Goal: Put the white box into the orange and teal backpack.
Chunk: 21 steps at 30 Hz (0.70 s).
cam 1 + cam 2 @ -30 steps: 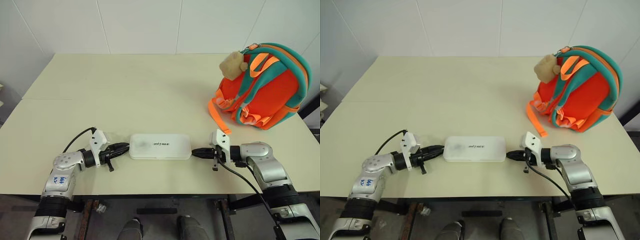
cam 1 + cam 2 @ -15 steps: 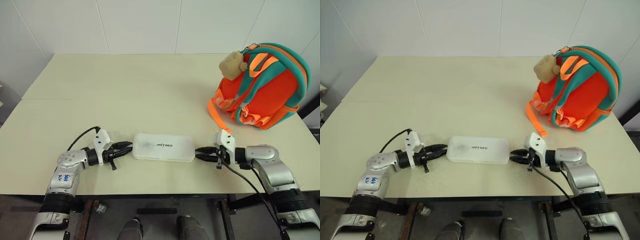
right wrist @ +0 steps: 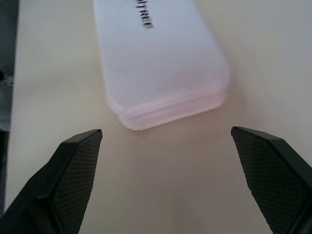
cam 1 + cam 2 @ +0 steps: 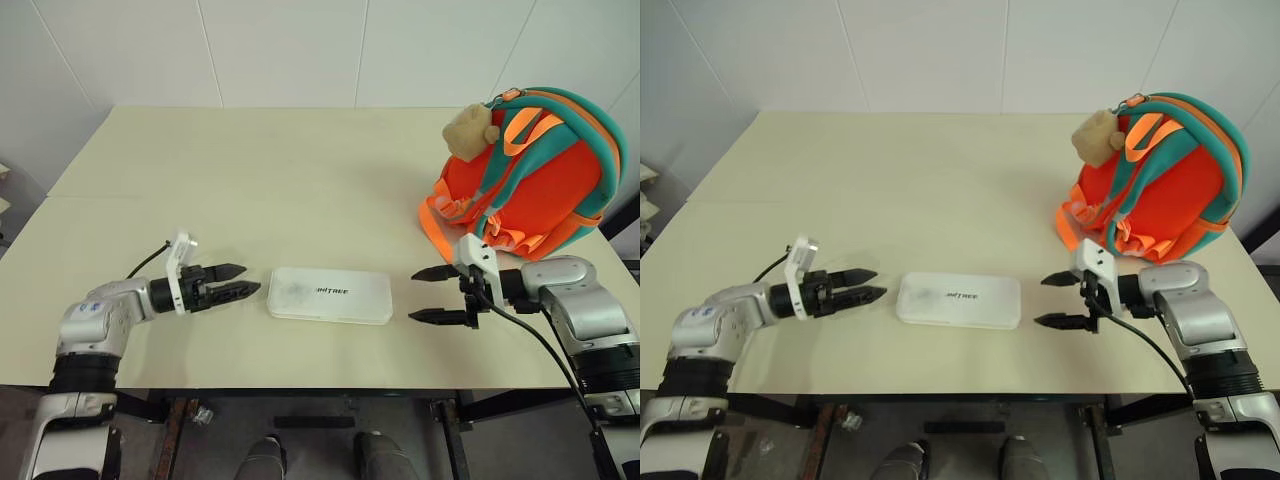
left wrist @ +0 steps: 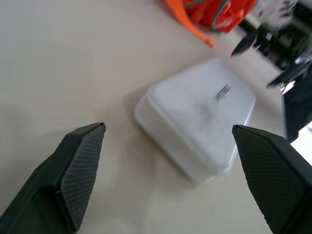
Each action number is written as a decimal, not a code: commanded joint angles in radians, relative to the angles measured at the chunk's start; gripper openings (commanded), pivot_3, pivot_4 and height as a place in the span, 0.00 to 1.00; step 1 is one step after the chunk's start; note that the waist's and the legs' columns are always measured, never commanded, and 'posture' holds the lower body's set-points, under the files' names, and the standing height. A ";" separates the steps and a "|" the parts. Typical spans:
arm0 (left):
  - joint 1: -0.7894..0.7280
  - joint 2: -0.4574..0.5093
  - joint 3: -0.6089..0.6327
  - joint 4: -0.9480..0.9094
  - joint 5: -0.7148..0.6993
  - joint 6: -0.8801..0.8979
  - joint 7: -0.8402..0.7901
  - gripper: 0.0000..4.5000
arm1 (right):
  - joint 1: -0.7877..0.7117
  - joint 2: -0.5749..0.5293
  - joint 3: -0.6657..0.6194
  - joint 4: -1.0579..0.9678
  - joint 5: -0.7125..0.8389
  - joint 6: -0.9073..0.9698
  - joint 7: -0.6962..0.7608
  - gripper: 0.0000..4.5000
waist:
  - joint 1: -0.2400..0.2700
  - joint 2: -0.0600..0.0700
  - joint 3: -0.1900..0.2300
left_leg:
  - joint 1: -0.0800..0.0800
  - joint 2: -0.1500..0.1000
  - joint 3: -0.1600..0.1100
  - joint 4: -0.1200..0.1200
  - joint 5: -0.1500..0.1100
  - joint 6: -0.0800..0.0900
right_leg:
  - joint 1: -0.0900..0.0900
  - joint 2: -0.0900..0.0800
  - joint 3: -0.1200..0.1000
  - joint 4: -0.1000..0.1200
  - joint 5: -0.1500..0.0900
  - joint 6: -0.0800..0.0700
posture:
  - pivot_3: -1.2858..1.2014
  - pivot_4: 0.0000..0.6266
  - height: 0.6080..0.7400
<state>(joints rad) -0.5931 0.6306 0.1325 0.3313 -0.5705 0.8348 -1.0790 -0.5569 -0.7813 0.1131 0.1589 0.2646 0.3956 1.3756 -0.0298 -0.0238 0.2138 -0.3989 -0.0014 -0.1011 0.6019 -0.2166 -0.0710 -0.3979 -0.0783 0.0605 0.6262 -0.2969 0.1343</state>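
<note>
You are looking down on one cream table (image 4: 300, 180) that carries two things: one white box (image 4: 330, 295) and one orange and teal backpack (image 4: 530, 175). The white box lies flat near the table's near edge, about midway between your two grippers, its dark lettering facing up. Your left gripper (image 4: 232, 281) sits just left of the box, fingers spread apart and holding nothing, its tips close to the box's left end but not touching it. Your right gripper (image 4: 432, 294) sits just right of the box, fingers spread wide and likewise empty, a clear gap between it and the box's right end. The backpack stands at the far right of the table, well apart from the box, with one tan plush head (image 4: 468, 128) at its upper left and one orange strap (image 4: 437, 232) trailing toward the right gripper.
</note>
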 commanded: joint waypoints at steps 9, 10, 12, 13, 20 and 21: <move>-0.141 -0.020 -0.110 0.151 -0.018 0.346 -0.009 0.99 | -0.066 0.045 0.051 0.101 -0.051 -0.065 -0.007 1.00 | -0.005 0.000 0.000 | 0.000 0.000 0.000 0.001 0.000 0.000 | 0.000 0.000 0.000 0.000 0.000 0.000 | 0.52 0.24 1.00; -0.152 -0.024 -0.121 0.162 -0.015 0.363 -0.011 0.99 | -0.075 0.061 0.053 0.118 -0.055 -0.077 -0.013 1.00 | -0.005 0.000 0.000 | 0.000 0.000 0.000 0.001 0.000 0.000 | 0.000 0.000 0.000 0.000 0.000 0.000 | 0.52 0.24 1.00; -0.175 -0.036 -0.132 0.186 -0.022 0.400 -0.017 0.99 | -0.090 0.086 0.058 0.138 -0.058 -0.088 -0.018 1.00 | -0.004 0.000 0.000 | 0.000 0.000 0.000 0.001 0.000 0.000 | 0.000 0.000 0.000 0.000 0.000 0.000 | 0.52 0.24 1.00; -0.185 -0.041 -0.138 0.198 -0.023 0.422 -0.017 0.99 | -0.095 0.097 0.060 0.145 -0.061 -0.096 -0.021 1.00 | -0.003 0.000 0.000 | 0.000 0.000 0.000 0.001 0.000 0.000 | 0.000 0.000 0.000 0.000 0.000 0.000 | 0.52 0.24 1.00; -0.209 -0.047 -0.190 0.211 -0.021 0.463 -0.070 0.99 | -0.108 0.133 0.064 0.159 -0.068 -0.120 -0.027 1.00 | -0.001 0.000 0.000 | 0.000 0.000 0.000 0.000 0.000 -0.001 | 0.000 0.000 0.000 0.000 0.000 0.001 | 0.52 0.24 1.00; -0.215 -0.052 -0.186 0.218 -0.023 0.467 -0.070 0.99 | -0.108 0.136 0.063 0.159 -0.069 -0.122 -0.029 1.00 | -0.001 0.000 0.000 | 0.000 0.000 0.000 0.000 0.000 -0.001 | 0.000 0.000 0.000 0.000 0.000 0.001 | 0.52 0.24 1.00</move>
<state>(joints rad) -0.7955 0.5889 -0.0411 0.5333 -0.5870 1.2842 -1.1368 -0.6448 -0.6509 0.1891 0.3262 0.1862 0.2941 1.3495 -0.0311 -0.0238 0.2138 -0.3992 -0.0016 -0.1011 0.6026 -0.2170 -0.0720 -0.3980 -0.0782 0.0606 0.6262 -0.2974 0.1350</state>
